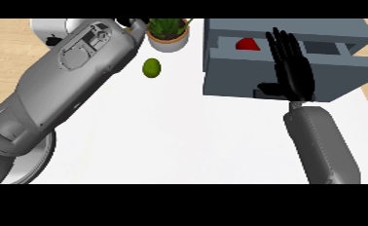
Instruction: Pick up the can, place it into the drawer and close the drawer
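Note:
The grey-blue drawer unit (230, 76) stands on the white counter at the right, its drawer pulled out toward me. Inside the drawer's left part lies the red can (248, 44); only a rounded piece of it shows above the drawer front. My right hand (292, 71) is open, its straight fingers pointing away from me, laid over the drawer front just right of the can, thumb spread to the left. My left forearm fills the upper left; of the left hand (134, 23) only a small black part shows at the top edge beside the plant.
A green fruit (152, 67) lies on the counter left of the drawer unit. A potted plant (170, 33) stands behind it. A white object (49, 28) sits at the far left back, and a grey plate (32, 164) peeks out under my left arm.

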You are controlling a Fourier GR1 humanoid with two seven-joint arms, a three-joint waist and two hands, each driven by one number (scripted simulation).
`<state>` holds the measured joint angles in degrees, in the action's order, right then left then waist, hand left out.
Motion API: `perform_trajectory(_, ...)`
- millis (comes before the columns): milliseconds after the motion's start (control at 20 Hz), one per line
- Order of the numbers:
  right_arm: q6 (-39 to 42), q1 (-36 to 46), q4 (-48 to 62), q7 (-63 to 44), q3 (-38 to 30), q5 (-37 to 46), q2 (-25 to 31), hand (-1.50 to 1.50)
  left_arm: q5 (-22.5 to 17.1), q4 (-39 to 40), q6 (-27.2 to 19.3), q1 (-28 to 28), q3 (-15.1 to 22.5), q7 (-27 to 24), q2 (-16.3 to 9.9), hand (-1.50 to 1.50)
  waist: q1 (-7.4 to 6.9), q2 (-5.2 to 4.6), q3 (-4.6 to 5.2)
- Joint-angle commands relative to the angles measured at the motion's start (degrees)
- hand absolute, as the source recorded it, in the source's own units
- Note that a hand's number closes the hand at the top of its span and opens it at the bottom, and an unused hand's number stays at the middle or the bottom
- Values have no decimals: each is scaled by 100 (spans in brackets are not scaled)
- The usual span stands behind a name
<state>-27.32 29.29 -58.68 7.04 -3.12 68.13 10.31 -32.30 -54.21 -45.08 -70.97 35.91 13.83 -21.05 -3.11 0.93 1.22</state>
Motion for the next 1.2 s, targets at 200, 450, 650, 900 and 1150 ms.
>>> perform_trajectory(200,-791,1050,1788,-11,-449,29,-175,-150,183,-878,-109,741,99,190,-299,-150,-92,-134,-132)
perform_trajectory(450,-1082,1995,2770,-128,-711,150,-49,-150,195,-1275,-3,884,-25,447,-639,-150,-156,-176,-134)
perform_trajectory(650,-1566,2294,3384,-46,-789,195,-185,-150,302,-1670,27,1488,-40,199,-727,-150,-129,-189,-132)
perform_trajectory(900,-1503,3007,3855,-120,-948,227,125,-150,405,-1870,1,1663,-37,110,-672,-150,-224,-257,-135)
perform_trajectory(1150,-1545,3173,4201,74,-1138,69,247,-150,399,-2309,187,2206,-133,-9,-941,-150,-227,-251,-134)
